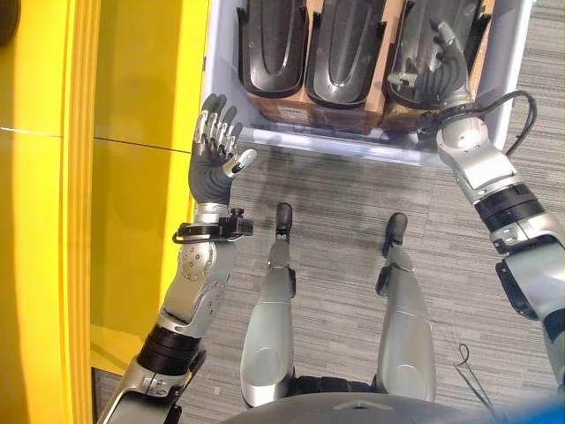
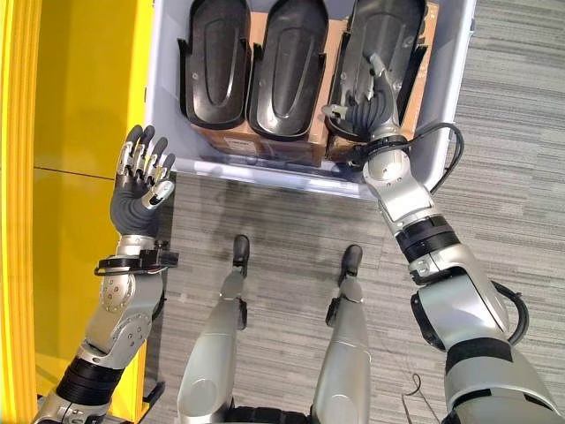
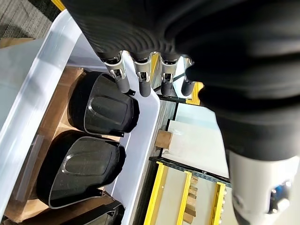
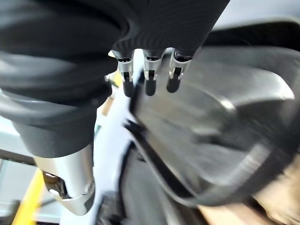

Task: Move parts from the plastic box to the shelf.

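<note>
A pale plastic box [image 2: 168, 106] sits on the grey carpet [image 2: 512, 159] in front of the robot, beside a yellow shelf [image 1: 53, 221] that runs along the robot's left. Three black moulded parts stand side by side in the box, resting on brown cardboard [image 2: 256, 137] that shows at their near ends. The left part [image 2: 214, 62] lies nearest the box's left wall, the middle part [image 2: 287, 66] is just beside it, and the right part [image 2: 388, 40] sits against the box's right wall.

The right hand [image 2: 369, 104] is inside the box at its near right corner, on the near end of the right part. Its fingers are open over the part and the thumb points away along the part, and they do not clamp it; in the right wrist view the fingertips [image 4: 149, 84] hang just over the part's rim.

The left hand [image 1: 216, 146] is raised outside the box, just beside its near left corner and next to the yellow shelf. Its fingers are straight and spread, the back of the hand faces the camera, and it grasps nothing. In the left wrist view its fingertips [image 3: 143, 84] point past the box's rim toward the left and middle parts.

All three parts are in the box.
</note>
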Robot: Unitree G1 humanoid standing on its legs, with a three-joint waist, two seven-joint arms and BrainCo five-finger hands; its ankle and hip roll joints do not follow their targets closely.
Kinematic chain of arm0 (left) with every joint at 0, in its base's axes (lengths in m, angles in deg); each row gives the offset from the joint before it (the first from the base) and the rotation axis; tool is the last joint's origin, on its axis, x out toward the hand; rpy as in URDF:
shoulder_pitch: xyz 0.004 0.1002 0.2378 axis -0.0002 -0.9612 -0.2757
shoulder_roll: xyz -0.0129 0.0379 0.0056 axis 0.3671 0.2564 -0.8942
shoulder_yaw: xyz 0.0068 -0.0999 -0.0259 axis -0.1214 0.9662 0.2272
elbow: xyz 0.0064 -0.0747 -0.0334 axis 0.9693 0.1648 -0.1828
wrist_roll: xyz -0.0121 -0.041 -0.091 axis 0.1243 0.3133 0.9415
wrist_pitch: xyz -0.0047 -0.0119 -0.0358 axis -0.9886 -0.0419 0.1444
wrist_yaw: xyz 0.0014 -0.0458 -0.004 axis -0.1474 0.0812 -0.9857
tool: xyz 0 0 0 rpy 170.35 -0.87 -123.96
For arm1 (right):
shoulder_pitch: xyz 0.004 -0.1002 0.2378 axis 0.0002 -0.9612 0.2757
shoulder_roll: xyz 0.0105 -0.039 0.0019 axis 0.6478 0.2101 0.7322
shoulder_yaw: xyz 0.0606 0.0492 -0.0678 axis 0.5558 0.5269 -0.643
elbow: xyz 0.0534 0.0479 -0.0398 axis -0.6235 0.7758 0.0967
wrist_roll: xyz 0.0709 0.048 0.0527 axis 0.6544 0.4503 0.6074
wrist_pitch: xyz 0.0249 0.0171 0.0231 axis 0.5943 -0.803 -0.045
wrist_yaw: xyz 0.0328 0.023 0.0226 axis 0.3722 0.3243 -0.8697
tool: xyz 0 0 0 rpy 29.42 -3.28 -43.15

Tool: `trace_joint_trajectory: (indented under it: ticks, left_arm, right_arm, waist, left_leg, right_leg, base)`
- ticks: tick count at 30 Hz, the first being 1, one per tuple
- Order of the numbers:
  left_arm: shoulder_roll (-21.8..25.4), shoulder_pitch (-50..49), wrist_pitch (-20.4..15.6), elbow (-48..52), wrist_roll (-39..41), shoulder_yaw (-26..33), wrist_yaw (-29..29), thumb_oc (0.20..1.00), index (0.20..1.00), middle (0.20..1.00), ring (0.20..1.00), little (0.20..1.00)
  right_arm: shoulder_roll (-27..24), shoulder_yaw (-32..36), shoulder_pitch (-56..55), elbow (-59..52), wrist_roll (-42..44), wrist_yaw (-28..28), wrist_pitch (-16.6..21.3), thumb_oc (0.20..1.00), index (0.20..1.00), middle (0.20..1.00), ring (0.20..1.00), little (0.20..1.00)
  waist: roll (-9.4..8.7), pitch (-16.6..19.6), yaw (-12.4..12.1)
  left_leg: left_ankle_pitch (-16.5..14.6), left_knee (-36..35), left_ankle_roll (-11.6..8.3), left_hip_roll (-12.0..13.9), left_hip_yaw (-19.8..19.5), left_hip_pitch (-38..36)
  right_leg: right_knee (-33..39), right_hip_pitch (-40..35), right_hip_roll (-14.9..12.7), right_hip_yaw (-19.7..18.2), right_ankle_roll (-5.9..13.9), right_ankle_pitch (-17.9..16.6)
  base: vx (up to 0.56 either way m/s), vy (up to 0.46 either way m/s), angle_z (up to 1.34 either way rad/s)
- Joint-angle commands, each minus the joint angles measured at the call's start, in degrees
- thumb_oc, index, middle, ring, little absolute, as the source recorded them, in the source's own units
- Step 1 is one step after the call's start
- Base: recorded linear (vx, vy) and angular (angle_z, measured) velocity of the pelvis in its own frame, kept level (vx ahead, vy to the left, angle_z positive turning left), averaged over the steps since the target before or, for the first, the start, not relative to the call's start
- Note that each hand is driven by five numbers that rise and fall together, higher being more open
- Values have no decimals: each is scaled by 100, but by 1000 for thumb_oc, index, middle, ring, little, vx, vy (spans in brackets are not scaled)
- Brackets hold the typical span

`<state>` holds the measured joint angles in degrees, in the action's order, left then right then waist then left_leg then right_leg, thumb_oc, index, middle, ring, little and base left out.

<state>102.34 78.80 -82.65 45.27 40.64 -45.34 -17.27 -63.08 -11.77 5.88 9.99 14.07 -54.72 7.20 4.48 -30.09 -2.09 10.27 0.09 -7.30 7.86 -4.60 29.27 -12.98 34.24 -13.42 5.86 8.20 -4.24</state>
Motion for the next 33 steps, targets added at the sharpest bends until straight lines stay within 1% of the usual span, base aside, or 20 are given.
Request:
trace_joint_trajectory:
  ticks: [1, 5, 8, 12, 15, 20, 25, 26, 29, 33]
  left_arm:
    - [228, 42, -225, 430, -41, 166, 64, 1000, 1000, 1000, 1000, 1000]
    - [261, 11, -214, 486, -27, 284, 117, 1000, 1000, 1000, 1000, 1000]
    - [272, -32, -186, 538, -23, 342, 133, 1000, 1000, 1000, 1000, 1000]
    - [275, -64, -158, 564, -45, 375, 157, 1000, 1000, 1000, 1000, 1000]
    - [273, -97, -159, 572, -46, 386, 176, 1000, 1000, 1000, 1000, 1000]
    - [257, -141, -200, 580, 35, 303, 147, 1000, 1000, 1000, 1000, 1000]
    - [297, -139, -260, 605, 194, 123, 7, 1000, 1000, 1000, 1000, 1000]
    - [307, -143, -275, 602, 211, 108, -10, 1000, 1000, 1000, 1000, 1000]
    - [355, -167, -315, 616, 272, 86, -66, 1000, 1000, 1000, 1000, 1000]
    - [353, -187, -326, 585, 307, 52, -69, 1000, 1000, 1000, 1000, 1000]
  right_arm:
    - [18, 264, 164, -44, -240, 307, 186, 1000, 1000, 1000, 1000, 1000]
    - [-202, 566, 39, -884, -439, 453, 192, 1000, 1000, 1000, 1000, 1000]
    - [-234, 707, -89, -1363, -460, 455, 199, 1000, 1000, 1000, 1000, 1000]
    - [-223, 795, -186, -1672, -507, 459, 226, 1000, 1000, 1000, 1000, 1000]
    - [-136, 850, -258, -1728, -495, 486, 255, 1000, 1000, 1000, 1000, 1000]
    - [-48, 738, -109, -1188, -210, 508, 329, 1000, 1000, 1000, 1000, 1000]
    - [90, 422, 370, -122, 572, 385, 531, 1000, 1000, 1000, 1000, 1000]
    - [81, 389, 429, -14, 670, 348, 584, 1000, 1000, 1000, 1000, 1000]
    - [-61, 217, 686, 441, 731, 313, 574, 1000, 1000, 1000, 1000, 1000]
    - [-170, 156, 850, 789, 794, 297, 581, 1000, 1000, 1000, 1000, 1000]
  waist:
    - [-407, 30, -42]
    - [-471, 30, 50]
    - [-512, 30, 98]
    - [-536, 30, 120]
    - [-519, 30, 120]
    - [-470, 30, 71]
    - [-402, 30, -27]
    - [-390, 30, -39]
    - [-347, 30, -93]
    - [-306, 30, -115]
  left_leg:
    - [-815, -111, 162, -26, 179, -813]
    - [-816, -150, 144, -6, 217, -899]
    - [-813, -182, 130, 13, 269, -962]
    - [-816, -195, 124, 30, 295, -998]
    - [-813, -205, 119, 35, 310, -1031]
    - [-790, -213, 118, 35, 301, -1016]
    - [-776, -190, 116, 28, 281, -931]
    - [-776, -188, 115, 28, 279, -919]
    - [-761, -197, 107, 23, 257, -881]
    - [-743, -209, 108, 19, 238, -829]
  right_leg:
    - [-35, -167, -5, 60, -9, 445]
    - [-25, -186, 17, 19, 1, 442]
    - [-26, -194, 37, -17, 9, 439]
    - [-33, -205, 42, -29, 14, 438]
    - [-52, -204, 47, -43, 20, 438]
    - [-62, -182, 42, -29, 18, 435]
    - [-92, -102, 45, -26, 0, 434]
    - [-101, -85, 43, -21, -1, 437]
    - [-108, -52, 32, -7, 2, 441]
    - [-128, 7, 39, 17, -3, 444]
  base:
    - [0, 0, 0]
    - [-4, 2, -1]
    - [-13, 4, -5]
    - [-6, -4, -5]
    - [0, 0, 0]
    - [0, 0, 0]
    - [0, 0, 0]
    - [0, 0, 0]
    - [0, 0, 0]
    - [0, 0, 0]
